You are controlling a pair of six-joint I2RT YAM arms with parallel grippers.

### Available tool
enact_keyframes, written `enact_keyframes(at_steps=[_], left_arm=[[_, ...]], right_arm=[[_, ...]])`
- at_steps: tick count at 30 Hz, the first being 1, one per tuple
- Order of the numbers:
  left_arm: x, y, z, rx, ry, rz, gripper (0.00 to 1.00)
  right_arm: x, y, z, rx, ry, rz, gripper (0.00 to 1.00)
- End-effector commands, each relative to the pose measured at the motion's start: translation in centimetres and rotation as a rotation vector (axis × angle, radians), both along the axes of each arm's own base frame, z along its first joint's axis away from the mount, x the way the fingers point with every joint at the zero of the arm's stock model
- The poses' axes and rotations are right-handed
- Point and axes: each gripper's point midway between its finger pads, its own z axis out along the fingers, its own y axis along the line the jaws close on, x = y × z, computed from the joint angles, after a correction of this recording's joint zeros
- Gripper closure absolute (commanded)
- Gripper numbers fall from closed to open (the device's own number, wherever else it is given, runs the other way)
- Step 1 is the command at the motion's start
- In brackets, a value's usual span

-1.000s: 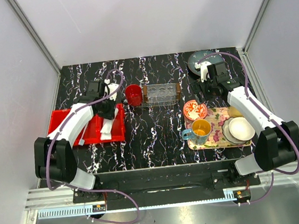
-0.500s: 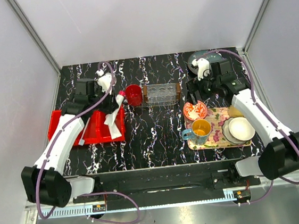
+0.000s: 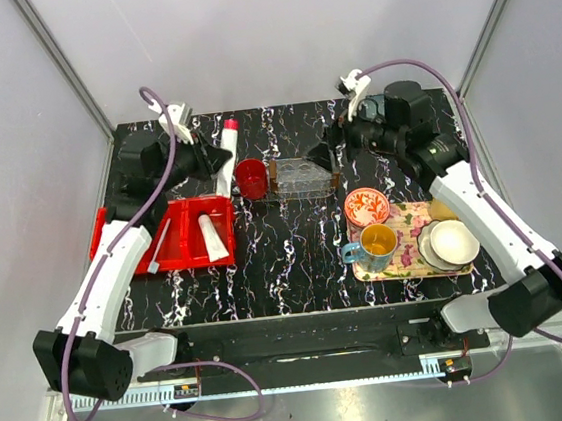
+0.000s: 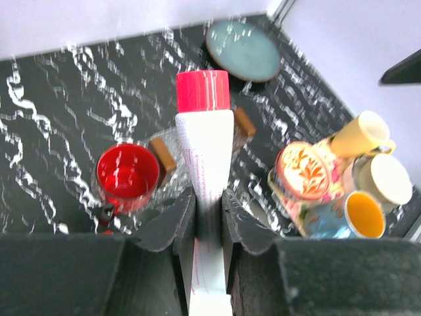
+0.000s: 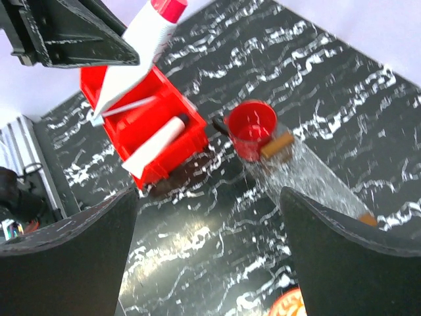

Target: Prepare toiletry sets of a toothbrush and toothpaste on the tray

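Observation:
My left gripper (image 3: 212, 161) is shut on a white toothpaste tube (image 3: 225, 154) with a red cap and holds it in the air, above the table between the red bin and the red cup. In the left wrist view the tube (image 4: 204, 155) sits between my jaws, cap pointing away. A second tube (image 3: 212, 234) and the toothbrush (image 3: 161, 245) lie in the red bin (image 3: 122, 227). The clear rectangular tray (image 3: 303, 177) lies right of the cup. My right gripper (image 3: 327, 153) is open and empty over the tray's right end; its view shows the tray (image 5: 312, 170) below.
A red cup (image 3: 252, 178) stands against the clear tray's left end. A floral tray (image 3: 411, 219) with a blue mug, bowls and a patterned dish is at the right. A teal plate (image 4: 243, 49) lies at the back.
My left gripper has lifted a tube out of the red bin and carried it up and toward the cup. My right arm has swung left from the back corner over the clear tray.

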Motion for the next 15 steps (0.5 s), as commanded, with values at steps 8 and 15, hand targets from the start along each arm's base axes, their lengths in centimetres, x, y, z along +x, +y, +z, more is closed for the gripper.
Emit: enact_keyframes(at_steps=[8,15], left_arm=[[2.2,-0.6,12.0,-0.346,-0.206,0.097,1.0],[2.3,-0.7,12.6,-0.394,-0.201,0.104,1.0]], right_arm=[[1.5,8.2,5.7,0.174,0.004,0.071,0.08],[1.2,12.7,6.1,0.18,0.03,0.13,0.09]])
